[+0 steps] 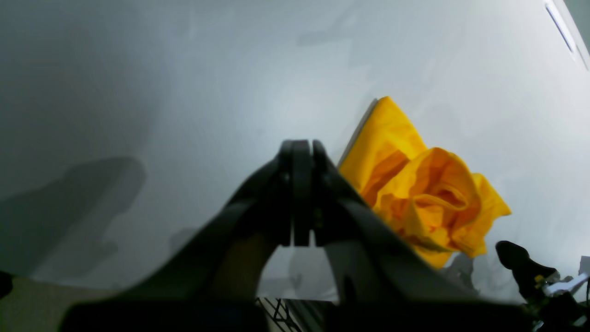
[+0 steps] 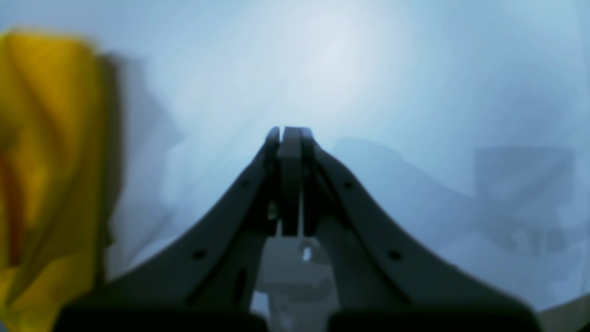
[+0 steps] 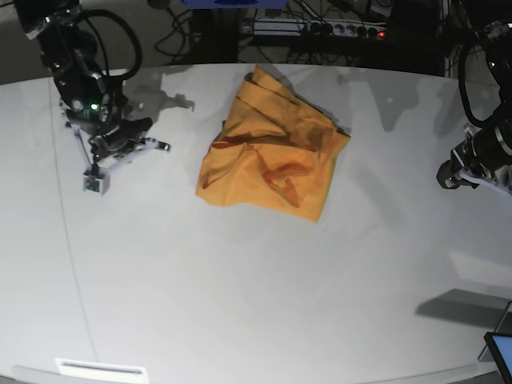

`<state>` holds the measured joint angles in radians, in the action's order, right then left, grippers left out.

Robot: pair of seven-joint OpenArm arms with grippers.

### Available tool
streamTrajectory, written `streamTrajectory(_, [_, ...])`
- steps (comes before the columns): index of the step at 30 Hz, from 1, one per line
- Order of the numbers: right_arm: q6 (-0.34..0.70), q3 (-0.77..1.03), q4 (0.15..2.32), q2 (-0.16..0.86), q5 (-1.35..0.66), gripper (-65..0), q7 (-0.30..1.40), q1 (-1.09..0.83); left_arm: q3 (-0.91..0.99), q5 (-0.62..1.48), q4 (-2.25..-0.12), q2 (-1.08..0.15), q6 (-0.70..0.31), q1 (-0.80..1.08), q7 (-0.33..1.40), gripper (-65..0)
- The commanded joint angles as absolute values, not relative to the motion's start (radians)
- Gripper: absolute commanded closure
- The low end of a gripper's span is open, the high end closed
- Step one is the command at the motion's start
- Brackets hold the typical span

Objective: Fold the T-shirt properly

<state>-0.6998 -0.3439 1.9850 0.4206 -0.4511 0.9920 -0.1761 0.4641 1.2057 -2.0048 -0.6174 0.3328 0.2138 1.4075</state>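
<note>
The T-shirt [image 3: 272,148] is lying crumpled in a rough bundle on the white table [image 3: 240,304], toward its far half, long axis running from the near-left corner up to a far point near the table's back edge. Well apart on either side, the left gripper [image 1: 302,147] and right gripper [image 2: 288,133] are hovering with jaws pressed together, gripping nothing.
</note>
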Motion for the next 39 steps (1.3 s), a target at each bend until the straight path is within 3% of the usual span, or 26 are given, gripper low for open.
streamTrajectory(1, [-0.698, -0.321, 2.005, 0.443, -0.453, 0.0, 0.98, -0.183, 0.47, 1.214, -2.022, -0.638, 0.328, 0.205, 1.396, 0.0])
streamTrajectory(7, [-0.698, -0.248, 2.009, 0.489, -0.453, 0.0, 0.977, -0.242, 0.466, 1.211, -2.025, -0.639, 0.328, 0.231, 1.396, 0.0])
streamTrajectory(10, [-0.698, -0.236, 2.009, 0.535, -0.453, 0.0, 0.889, -0.266, 0.466, 1.145, -2.025, -0.634, 0.329, 0.229, 1.377, 0.0])
streamTrajectory(13, [-0.698, -0.236, 2.009, 0.584, -0.453, 0.0, 0.731, -0.295, 0.414, 0.977, -2.025, -0.636, 0.329, 0.237, 1.227, 0.0])
streamTrajectory(19, [-0.698, -0.234, 2.006, 0.587, -0.45, 0.0, 0.418, -0.298, 0.093, 0.526, -2.014, -0.638, 0.328, 0.288, 0.809, 0.0])
streamTrajectory(23, [-0.698, -0.234, 2.002, 0.581, -0.337, 0.0, 0.216, -0.298, 0.051, 0.4, -1.997, -0.598, 0.328, 0.312, 0.601, 0.0])
streamTrajectory(29, [-0.698, -0.231, 1.96, 0.453, -0.076, 0.0, -0.101, -0.3, 0.05, 0.387, -1.988, -0.59, 0.328, 0.315, 0.426, 0.0])
streamTrajectory(32, [-0.619, -0.185, 1.886, 0.398, -0.125, 0.0, -0.217, -0.315, 0.05, 0.395, -1.986, -0.588, 0.328, 0.318, 0.363, 0.0])
streamTrajectory(36, [-0.518, -0.025, 1.822, 0.311, -0.257, 0.0, -0.228, -0.354, 0.047, 0.395, -1.98, -0.587, 0.326, 0.364, 0.292, 0.0])
streamTrajectory(39, [-0.409, 0.11, 1.808, 0.262, -0.297, 0.0, -0.228, -0.389, 0.041, 0.395, -1.98, -0.587, 0.251, 0.424, 0.203, 0.0])
